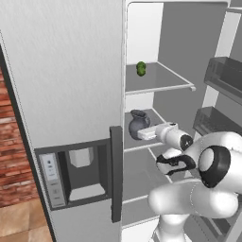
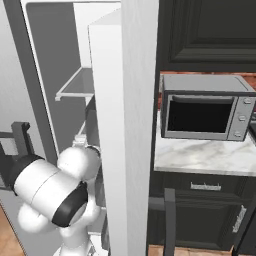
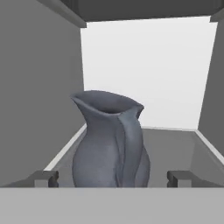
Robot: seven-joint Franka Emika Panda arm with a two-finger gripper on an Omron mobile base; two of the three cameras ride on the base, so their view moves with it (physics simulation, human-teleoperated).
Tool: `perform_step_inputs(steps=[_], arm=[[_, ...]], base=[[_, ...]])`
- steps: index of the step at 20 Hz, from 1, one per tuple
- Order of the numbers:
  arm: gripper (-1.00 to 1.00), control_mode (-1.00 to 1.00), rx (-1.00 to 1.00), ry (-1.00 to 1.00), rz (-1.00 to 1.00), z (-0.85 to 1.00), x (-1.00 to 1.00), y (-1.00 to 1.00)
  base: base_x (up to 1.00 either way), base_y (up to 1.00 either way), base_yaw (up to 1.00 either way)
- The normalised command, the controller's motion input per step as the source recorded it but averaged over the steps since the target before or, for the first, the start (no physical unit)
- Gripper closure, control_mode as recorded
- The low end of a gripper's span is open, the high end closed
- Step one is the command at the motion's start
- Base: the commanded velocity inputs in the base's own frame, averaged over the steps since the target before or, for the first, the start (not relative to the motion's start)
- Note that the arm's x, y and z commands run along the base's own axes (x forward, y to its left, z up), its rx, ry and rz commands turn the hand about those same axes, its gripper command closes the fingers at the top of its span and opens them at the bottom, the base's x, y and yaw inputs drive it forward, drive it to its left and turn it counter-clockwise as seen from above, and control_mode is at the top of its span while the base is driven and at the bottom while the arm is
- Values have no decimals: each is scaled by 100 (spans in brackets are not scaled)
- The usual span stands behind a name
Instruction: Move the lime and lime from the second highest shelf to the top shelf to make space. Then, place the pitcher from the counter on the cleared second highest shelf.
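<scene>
Pitcher (image 1: pixel 138 125) upright on second highest shelf (image 1: pixel 158 118), left part, handle facing gripper (image 3: pixel 113 178). Jaws spread wide either side of pitcher belly, not gripping. Two limes (image 1: pixel 141 68) on top shelf (image 1: pixel 160 86), near rear left. Closed fridge door with dispenser (image 1: pixel 78 172) at left; door racks (image 1: pixel 224 75) at right. Microwave (image 2: pixel 206 106) on marble counter (image 2: pixel 205 157).

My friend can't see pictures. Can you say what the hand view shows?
A dark blue-grey pitcher stands upright on a grey fridge shelf, handle facing the camera. The gripper is open, a fingertip on each side of the pitcher and apart from it. Grey side walls and a white back wall close the space in.
</scene>
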Motion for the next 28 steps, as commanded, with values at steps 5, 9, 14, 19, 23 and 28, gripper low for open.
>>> perform_step_inputs(steps=[5,9,14,19,23,28], arm=[[-100,-100,0,12,0,37,-42,17],[-100,-100,0,22,-2,35,-74,35],[-100,-100,0,26,-14,50,-83,19],[-100,-100,0,34,-23,73,-95,15],[-100,-100,0,41,-17,76,-94,36],[-100,-100,-4,47,-6,72,-84,57]], base=[[0,0,0],[0,0,0],[0,0,0],[0,0,0],[0,0,0],[0,0,0]])
